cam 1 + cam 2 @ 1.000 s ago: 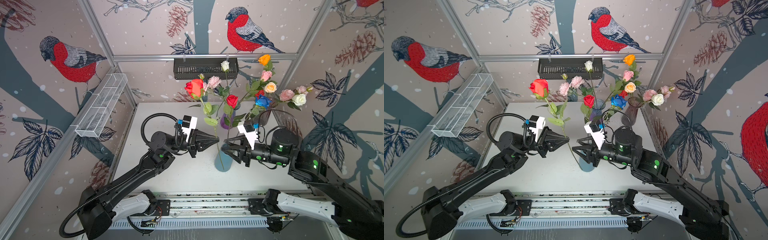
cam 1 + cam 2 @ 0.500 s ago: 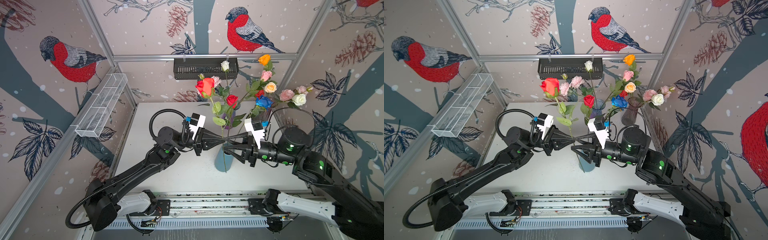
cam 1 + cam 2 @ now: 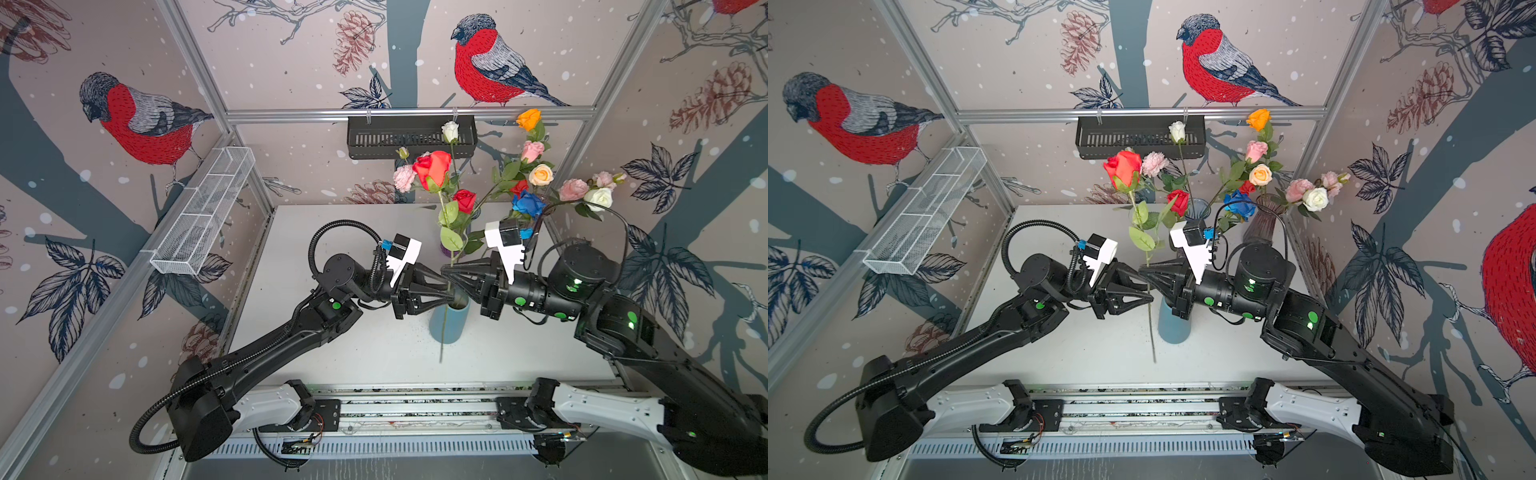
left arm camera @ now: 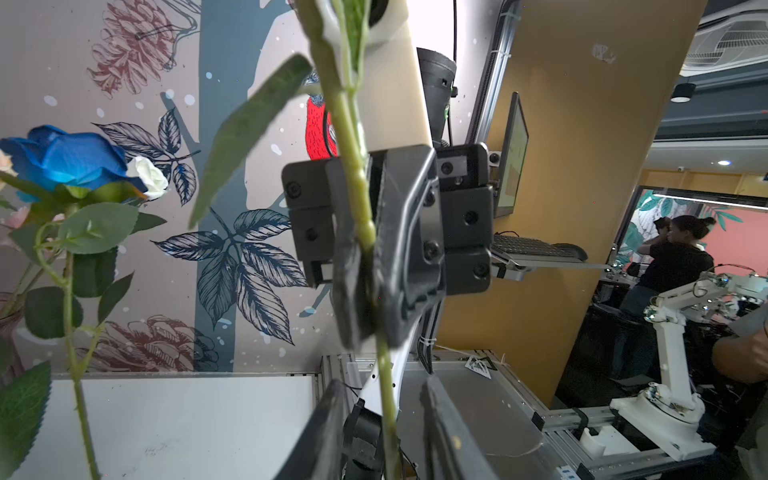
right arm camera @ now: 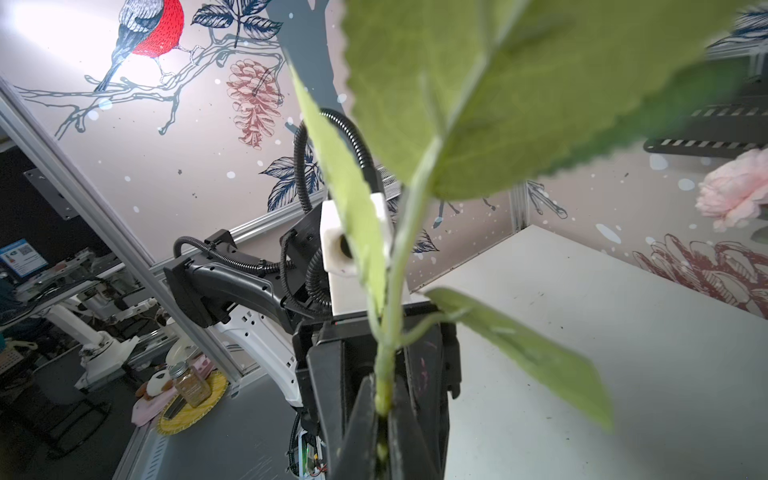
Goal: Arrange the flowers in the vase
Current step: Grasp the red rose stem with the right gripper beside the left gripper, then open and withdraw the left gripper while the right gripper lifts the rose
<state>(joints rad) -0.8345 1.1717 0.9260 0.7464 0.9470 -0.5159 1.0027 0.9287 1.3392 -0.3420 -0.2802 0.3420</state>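
Finishing this handover cleanly means letting the right gripper alone carry the red rose before you draw the left gripper away. Back the left one straight out along its own line, so that neither finger snags the stem or the leaves just above the grip. The left fingers stand apart with the stem running free between them, touching neither as far as the left wrist view shows. The right gripper is clamped tight on the stem just under the lowest leaves, and the left fingertips sit just below that grip. The rose stands nearly upright in the air, head up, over the blue vase, which sits nearer the front edge of the table, about midway between its side edges. The stem's lower end is not in the vase; in a top view it hangs beside the vase wall. By my judgement you then need to lift until the tip clears the rim, centre it over the mouth and lower slowly, since a thin stem pinched this high may swing.
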